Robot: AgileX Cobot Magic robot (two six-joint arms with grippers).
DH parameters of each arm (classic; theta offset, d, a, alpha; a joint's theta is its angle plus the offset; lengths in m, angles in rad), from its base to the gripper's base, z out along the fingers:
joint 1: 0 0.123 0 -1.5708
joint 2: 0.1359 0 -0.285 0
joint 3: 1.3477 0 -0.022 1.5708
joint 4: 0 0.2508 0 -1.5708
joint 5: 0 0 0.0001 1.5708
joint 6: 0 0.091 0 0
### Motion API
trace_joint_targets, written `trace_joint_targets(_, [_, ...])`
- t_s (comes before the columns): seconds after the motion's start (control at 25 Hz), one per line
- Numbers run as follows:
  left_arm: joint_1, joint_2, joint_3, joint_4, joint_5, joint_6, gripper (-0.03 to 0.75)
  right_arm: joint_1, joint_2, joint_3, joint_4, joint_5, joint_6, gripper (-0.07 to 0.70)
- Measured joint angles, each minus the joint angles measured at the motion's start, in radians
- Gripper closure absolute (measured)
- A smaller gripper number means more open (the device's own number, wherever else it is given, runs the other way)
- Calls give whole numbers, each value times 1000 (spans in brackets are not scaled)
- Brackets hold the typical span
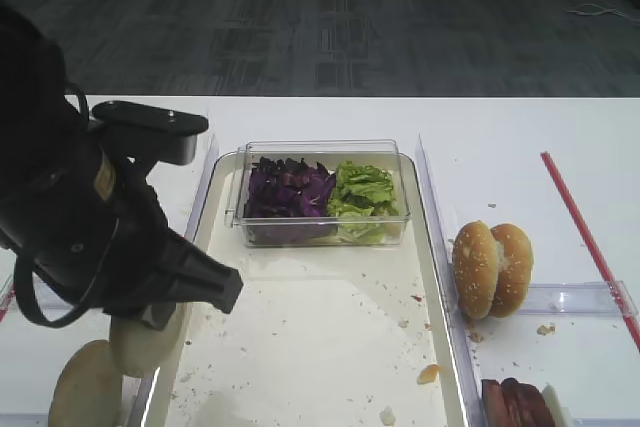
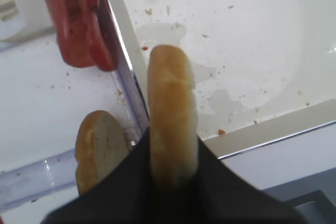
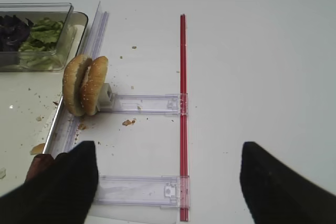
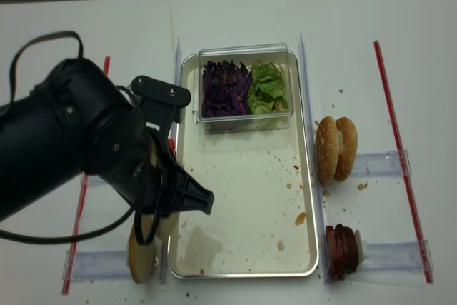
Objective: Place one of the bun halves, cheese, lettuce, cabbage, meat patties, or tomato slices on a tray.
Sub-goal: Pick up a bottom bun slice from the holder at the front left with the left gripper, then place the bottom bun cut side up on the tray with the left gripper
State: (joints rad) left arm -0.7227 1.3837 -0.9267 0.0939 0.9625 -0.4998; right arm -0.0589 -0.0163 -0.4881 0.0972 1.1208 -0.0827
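The bun half is standing on edge, clamped between the closed jaws of the left gripper, just over the left rim of the tray. Pickup is done; carrying inward and releasing are remaining. The right gripper, back from the tray, is standing apart and holding nothing.

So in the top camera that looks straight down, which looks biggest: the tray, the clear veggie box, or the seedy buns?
1. The tray, biggest by far.
2. The clear box of cabbage and lettuce.
3. The sesame buns, smallest.
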Motion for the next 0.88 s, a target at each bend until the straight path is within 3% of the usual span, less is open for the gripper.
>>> trace_joint_targets(0.16, [0,-6,-19,-53,-24,24,617,0,0,0,0,0,0,41])
trace_joint_targets(0.4, [-2,-6,-23,-294,-164,159,617,0,0,0,0,0,0,41])
trace_joint_targets(0.56, [-2,-6,-23,-422,-228,258,617,0,0,0,0,0,0,41])
trace_joint_targets(0.88, [9,4,-23,-553,-296,369,617,0,0,0,0,0,0,41])
